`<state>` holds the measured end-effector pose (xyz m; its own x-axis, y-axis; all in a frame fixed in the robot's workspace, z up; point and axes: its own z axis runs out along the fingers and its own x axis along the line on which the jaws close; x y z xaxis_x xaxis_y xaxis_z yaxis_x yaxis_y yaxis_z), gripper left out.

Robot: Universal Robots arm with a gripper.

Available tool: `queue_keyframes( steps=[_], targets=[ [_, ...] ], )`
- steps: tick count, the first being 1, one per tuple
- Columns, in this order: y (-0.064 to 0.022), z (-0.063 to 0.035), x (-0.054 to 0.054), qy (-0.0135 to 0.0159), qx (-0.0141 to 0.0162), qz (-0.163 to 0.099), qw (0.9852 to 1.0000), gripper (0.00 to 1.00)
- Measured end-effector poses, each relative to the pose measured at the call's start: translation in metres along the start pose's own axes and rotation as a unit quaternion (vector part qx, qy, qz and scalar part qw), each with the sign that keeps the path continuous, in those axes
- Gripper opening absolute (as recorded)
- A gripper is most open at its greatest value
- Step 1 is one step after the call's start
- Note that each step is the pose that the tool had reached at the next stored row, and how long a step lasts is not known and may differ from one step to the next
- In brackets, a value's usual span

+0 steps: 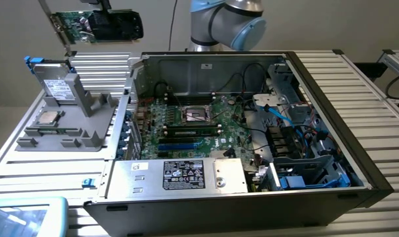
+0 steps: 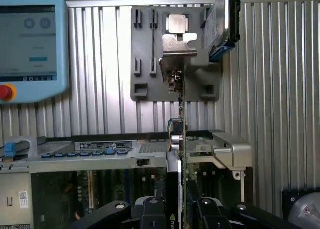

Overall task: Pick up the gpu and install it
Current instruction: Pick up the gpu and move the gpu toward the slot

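Gripper (image 2: 181, 209) is clamped on the gpu (image 1: 97, 24). In the wrist view I see the black fingers (image 2: 150, 211) against either face of the card, which runs edge-on btwn them.

Card is off the table, up in the air at the exterior view's upper left. It sits above and beyond the grey holder (image 1: 61, 133), well apart from the open PC case (image 1: 252, 192).

Appearance: green PCB, black fan shroud over most of one face, silver end bracket (image 1: 56, 27) on the end twd the exterior view's left.

Card hangs w/ its long edge near level. Slight tilt poss., hard to judge from this angle.

On the holder: silver drive w/ blue tabs (image 1: 54, 81) standing upright, CPU (image 1: 49, 117) lying flat. Motherboard (image 1: 193, 121) is exposed inside the case.
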<state>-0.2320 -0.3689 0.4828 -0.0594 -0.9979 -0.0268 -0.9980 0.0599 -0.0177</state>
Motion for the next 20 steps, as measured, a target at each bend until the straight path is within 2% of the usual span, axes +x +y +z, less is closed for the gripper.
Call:
queue_keyframes(
  steps=[20],
  targets=[
    [-0.0908,0.0026,-0.005,-0.0097,-0.0005,0.0,1.0,0.28]
  ],
)
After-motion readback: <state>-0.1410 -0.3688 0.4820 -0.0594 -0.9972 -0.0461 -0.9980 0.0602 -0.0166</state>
